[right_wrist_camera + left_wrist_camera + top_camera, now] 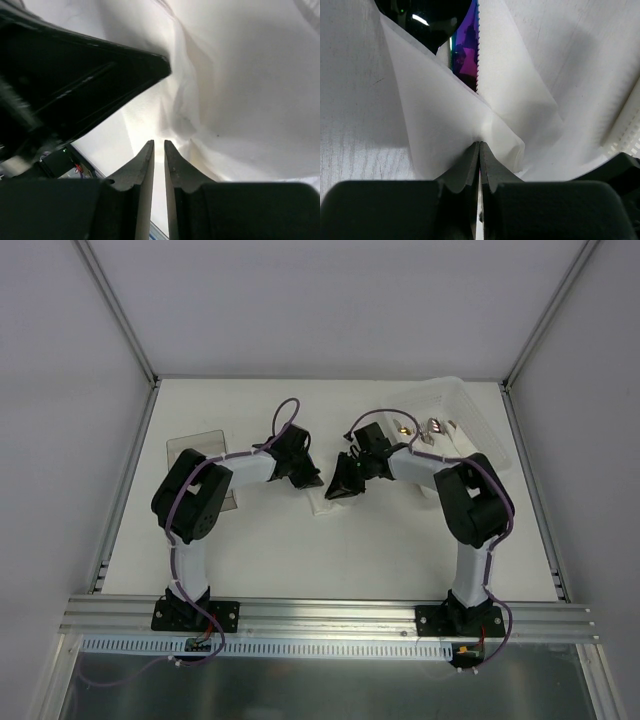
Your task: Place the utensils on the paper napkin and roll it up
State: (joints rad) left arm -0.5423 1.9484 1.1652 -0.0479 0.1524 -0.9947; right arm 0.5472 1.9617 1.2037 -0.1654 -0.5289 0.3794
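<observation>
The left gripper [479, 146] is clamped tight on a fold of the thin white paper napkin [440, 120] — folded over the black-bowled spoon [427, 20] and iridescent purple serrated knife [466, 50]. The right gripper [159, 147] — slightly parted, empty — hovers beside the napkin.

Ahead of the left claw [480, 144], the spoon [425, 20] bowl runs off the top edge, and napkin [445, 115] folds hide the knife [466, 50] nearer the claw. Up-left of the right claw [159, 142], a blurred dark bulk [65, 85] is cropped at the edge.
</observation>
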